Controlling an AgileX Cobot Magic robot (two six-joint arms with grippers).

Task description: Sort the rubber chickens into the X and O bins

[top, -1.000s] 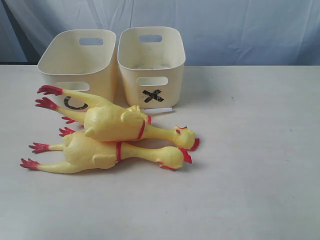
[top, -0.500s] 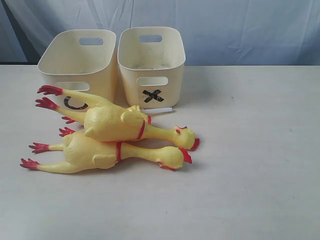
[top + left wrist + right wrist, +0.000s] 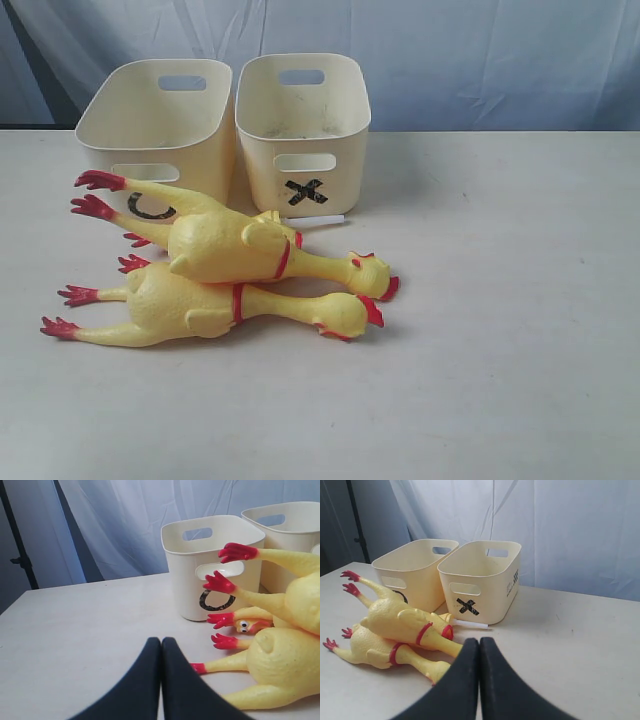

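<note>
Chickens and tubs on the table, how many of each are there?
Rubber chickens: 4, two long, two small tucked behind them
Bins: 2, O bin and X bin
White stick: 1
Total: 7

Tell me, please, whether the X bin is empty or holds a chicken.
Empty of chickens: inside the X bin only bare wall shows, and the rubber chickens lie outside on the table.

rubber chickens: 4 | bins: 2 | white stick: 1
</note>
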